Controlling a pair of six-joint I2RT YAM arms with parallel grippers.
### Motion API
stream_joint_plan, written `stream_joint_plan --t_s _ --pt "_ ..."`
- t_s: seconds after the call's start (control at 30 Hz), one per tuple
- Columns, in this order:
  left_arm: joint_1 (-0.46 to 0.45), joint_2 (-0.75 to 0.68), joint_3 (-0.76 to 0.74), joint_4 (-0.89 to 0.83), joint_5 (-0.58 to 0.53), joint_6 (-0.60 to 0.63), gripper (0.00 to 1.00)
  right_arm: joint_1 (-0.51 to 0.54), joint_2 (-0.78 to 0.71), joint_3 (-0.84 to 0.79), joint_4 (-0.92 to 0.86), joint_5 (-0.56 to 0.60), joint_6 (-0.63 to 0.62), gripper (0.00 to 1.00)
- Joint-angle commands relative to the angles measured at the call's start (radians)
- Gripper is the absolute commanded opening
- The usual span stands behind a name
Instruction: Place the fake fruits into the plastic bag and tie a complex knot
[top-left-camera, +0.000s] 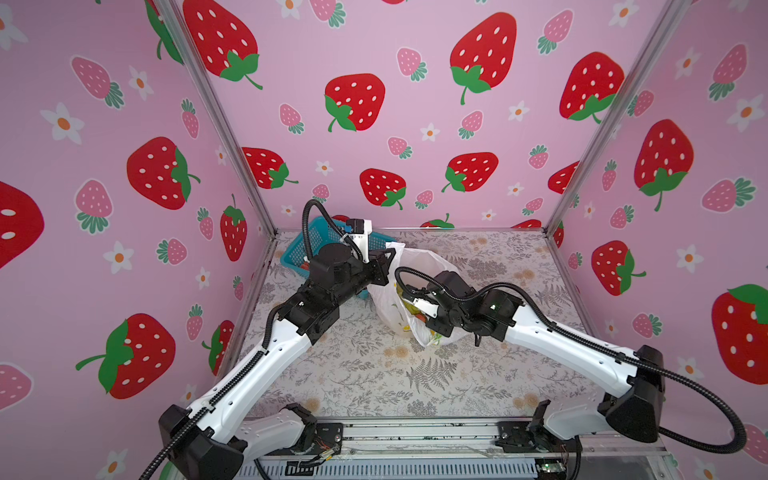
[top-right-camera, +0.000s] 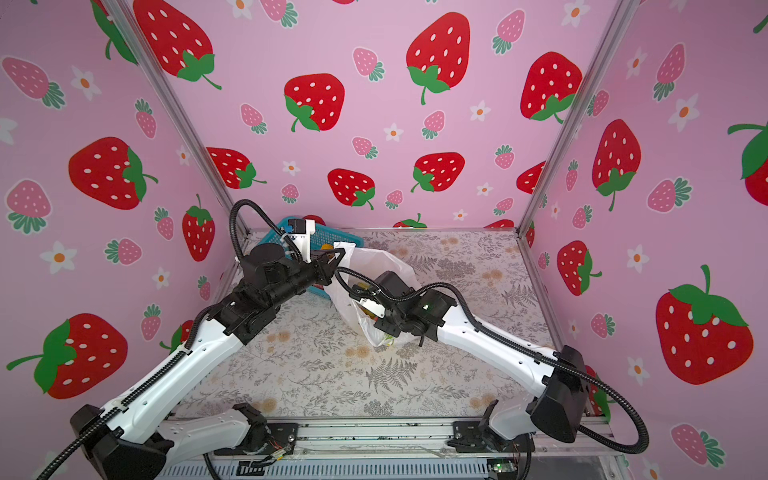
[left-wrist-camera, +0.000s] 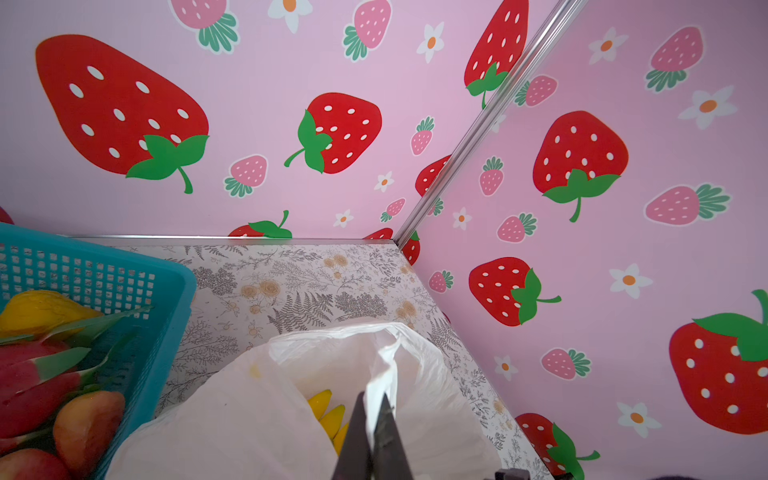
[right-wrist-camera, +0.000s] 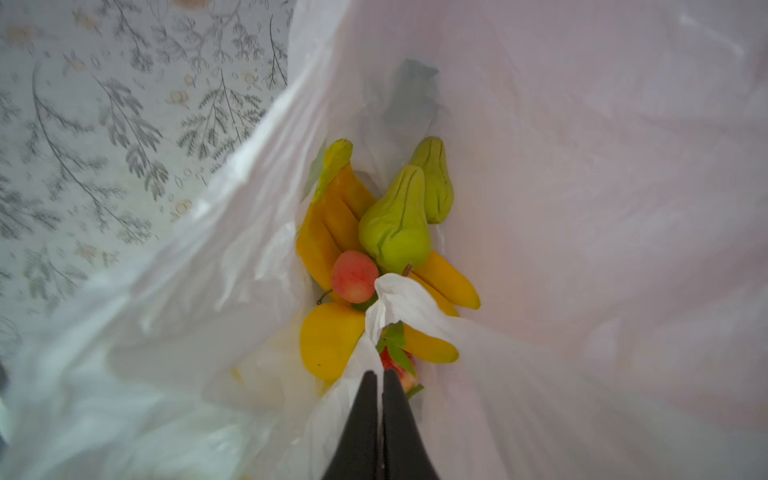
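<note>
My left arm (top-left-camera: 266, 353) reached up and inward, elbow bent; its left gripper (left-wrist-camera: 376, 405) had jaws pressed together on a thin white film. My right arm (top-left-camera: 573, 345) reached inward from the other side, wrist turned down; right gripper (right-wrist-camera: 379, 378) jaws were closed too, pinching the same sort of film.

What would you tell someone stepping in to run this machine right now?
Left gripper: shut on the plastic bag rim, holding it up.
Right gripper: shut on a fold of bag film inside the mouth.
In the bag: banana bunch, two green ridged fruits, a yellow fruit, a small peach-coloured one, a strawberry.
Still in the teal basket: dragon fruit and others.
Left: move those over, then tie the knot.
</note>
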Motion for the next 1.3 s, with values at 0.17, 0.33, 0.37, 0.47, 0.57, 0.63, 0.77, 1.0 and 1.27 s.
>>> stream_joint_plan --t_s 0.17,0.33,0.37,0.47,0.57,0.63,0.77,1.0,1.27 --pt "0.022 -0.034 0.008 -0.003 -0.002 -0.031 0.00 -0.024 -0.260 -0.076 0.267 -0.092 0.033 0.00" --pt "0.025 -0.048 -0.005 -0.011 -0.005 -0.035 0.00 -0.132 -0.397 -0.182 0.473 -0.205 0.134 0.00" --pt "0.027 -0.049 -0.008 -0.014 -0.007 -0.035 0.00 -0.153 -0.417 -0.202 0.492 -0.211 0.150 0.00" --pt "0.033 -0.054 -0.012 -0.024 -0.008 -0.041 0.00 -0.220 -0.491 -0.270 0.561 -0.218 0.218 0.00" --pt "0.038 -0.053 -0.017 -0.025 -0.006 -0.056 0.00 -0.268 -0.559 -0.342 0.610 -0.229 0.274 0.00" --pt "0.038 -0.053 -0.022 -0.022 -0.001 -0.069 0.00 -0.288 -0.577 -0.377 0.618 -0.232 0.295 0.00" --pt "0.038 -0.072 -0.042 -0.002 0.035 -0.093 0.00 -0.313 -0.589 -0.402 0.612 -0.195 0.337 0.00" --pt "0.038 -0.110 -0.077 0.030 0.047 -0.120 0.00 -0.319 -0.573 -0.406 0.635 -0.339 0.286 0.02" --pt "0.038 -0.109 -0.081 0.026 0.057 -0.114 0.00 -0.316 -0.425 -0.313 0.647 -0.615 0.266 0.40"
